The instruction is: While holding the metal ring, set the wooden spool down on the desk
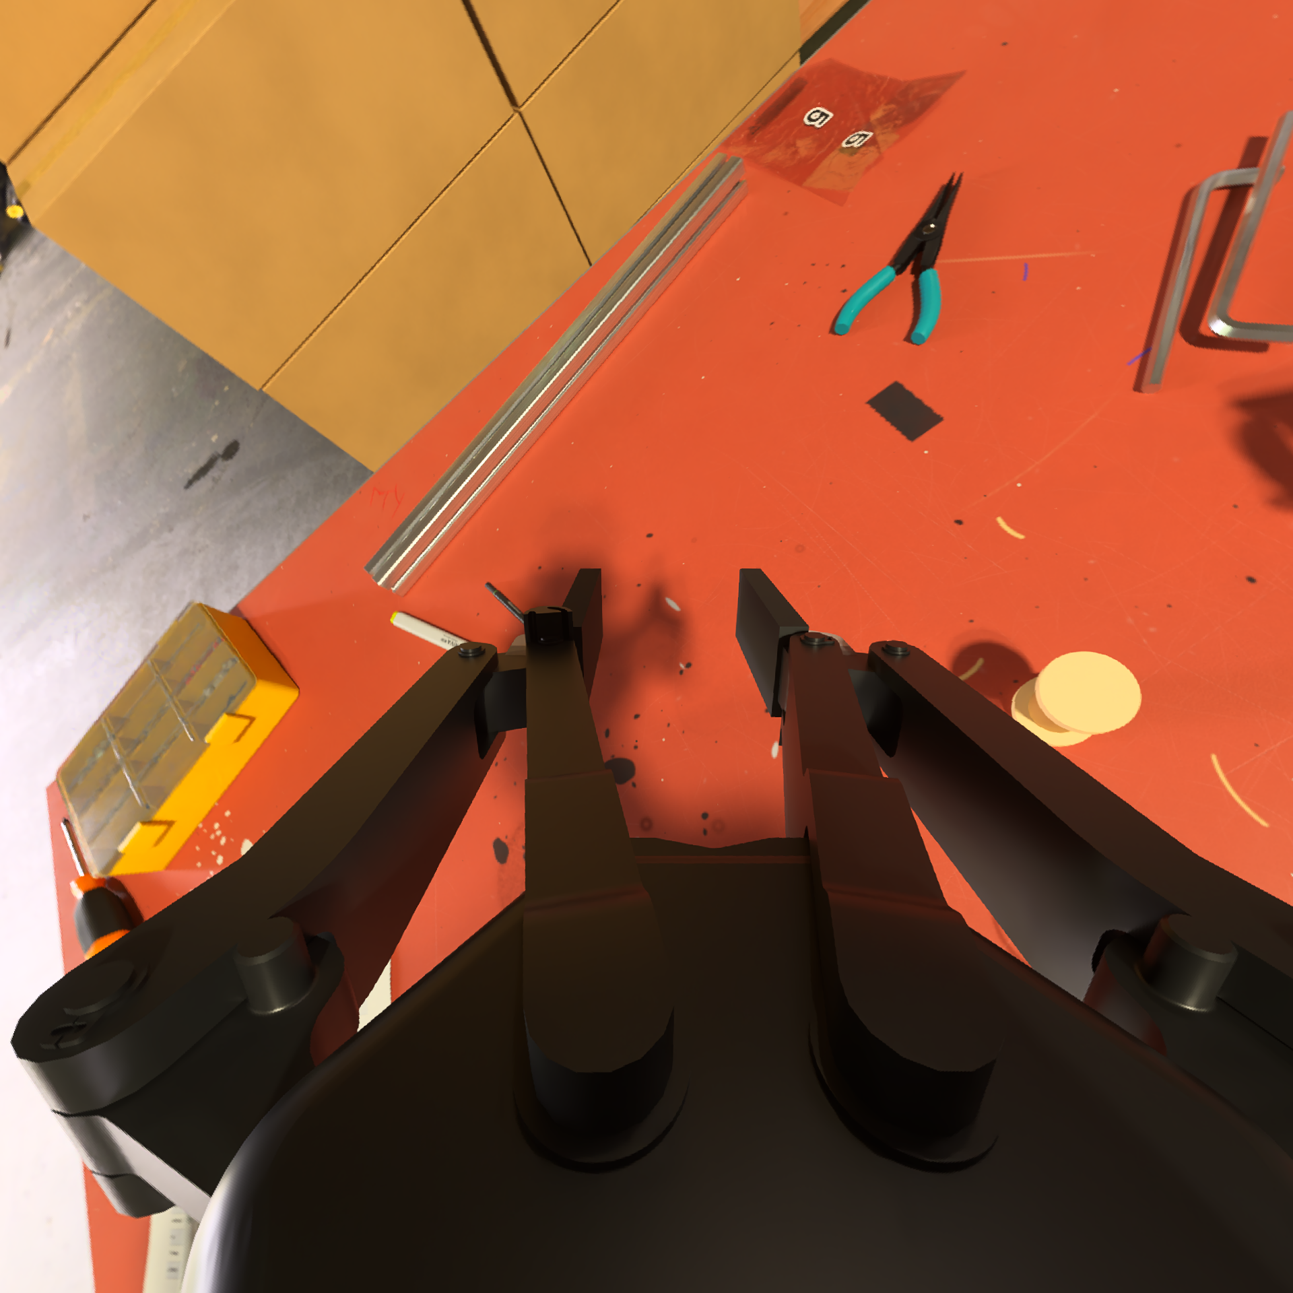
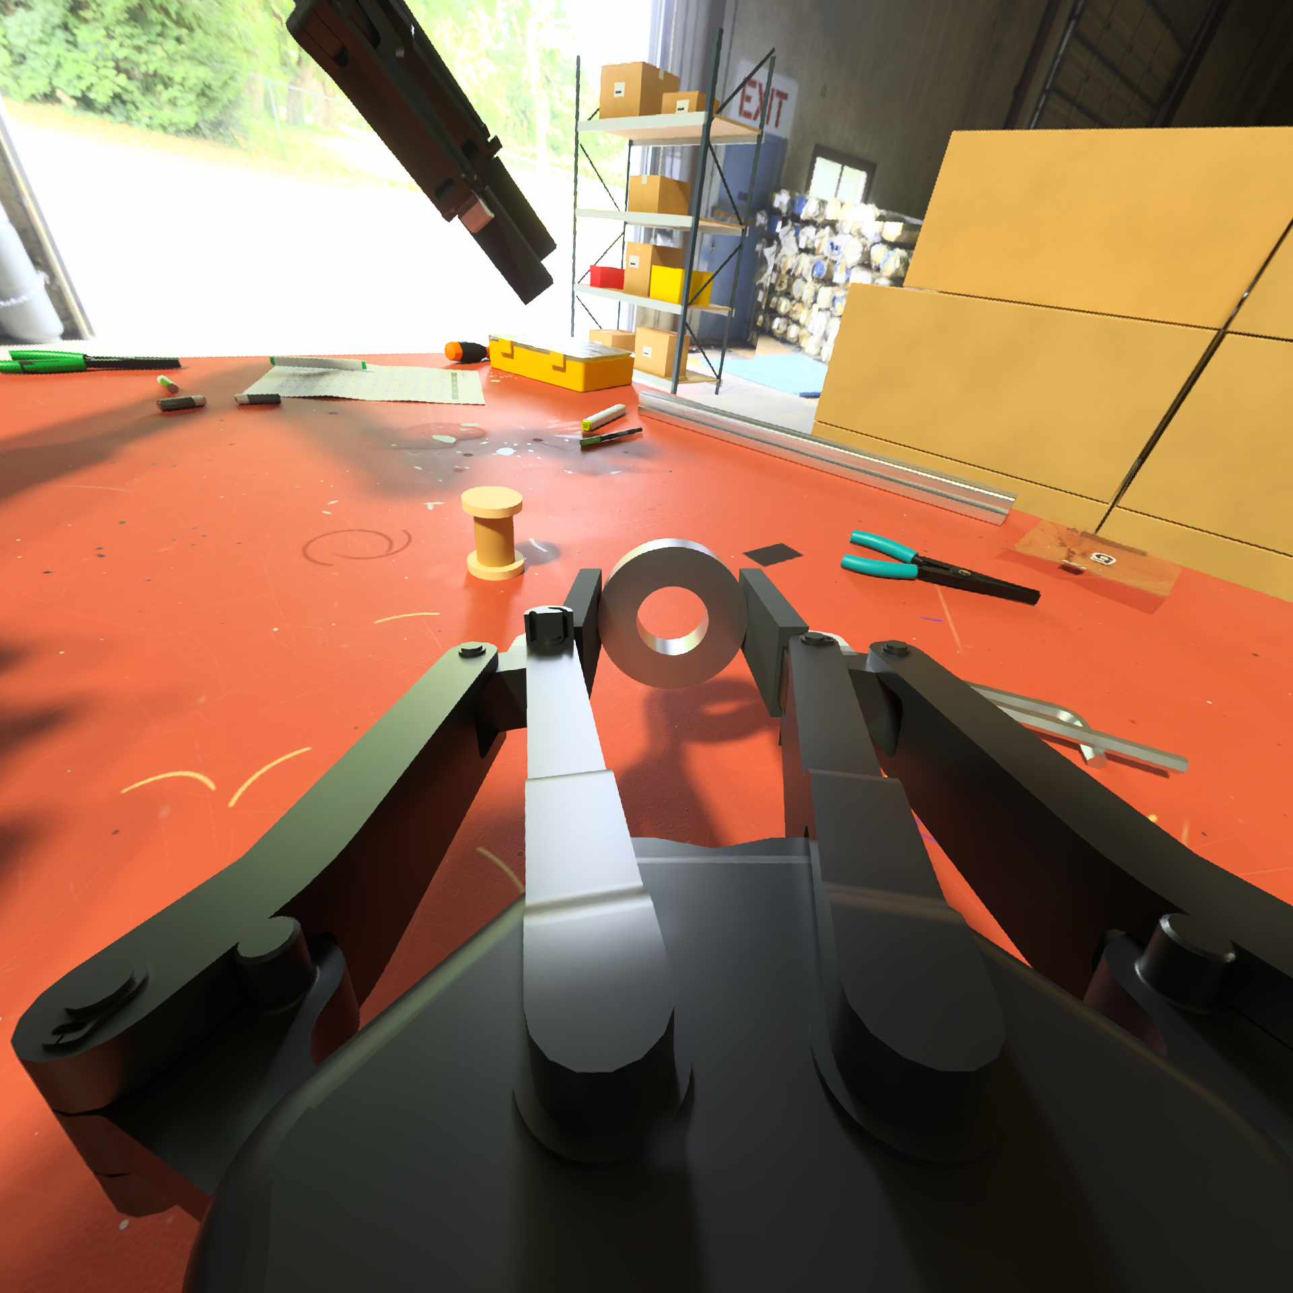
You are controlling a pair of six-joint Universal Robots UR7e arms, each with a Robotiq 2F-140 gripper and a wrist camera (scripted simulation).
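Gripping the metal ring by its outer rim, the right gripper holds it upright above the red desk, its hole facing the wrist camera and its shadow on the surface below. Both pads press on opposite sides, a hold that seems meant to keep the ring steady while the other arm works. The wooden spool stands upright on one flange, free of any finger, so the set-down looks complete. High above it, the left gripper hangs empty with jaws parted wide, apparently to clear the spool's top flange. Teal-handled pliers and a yellow case lie well apart from both.
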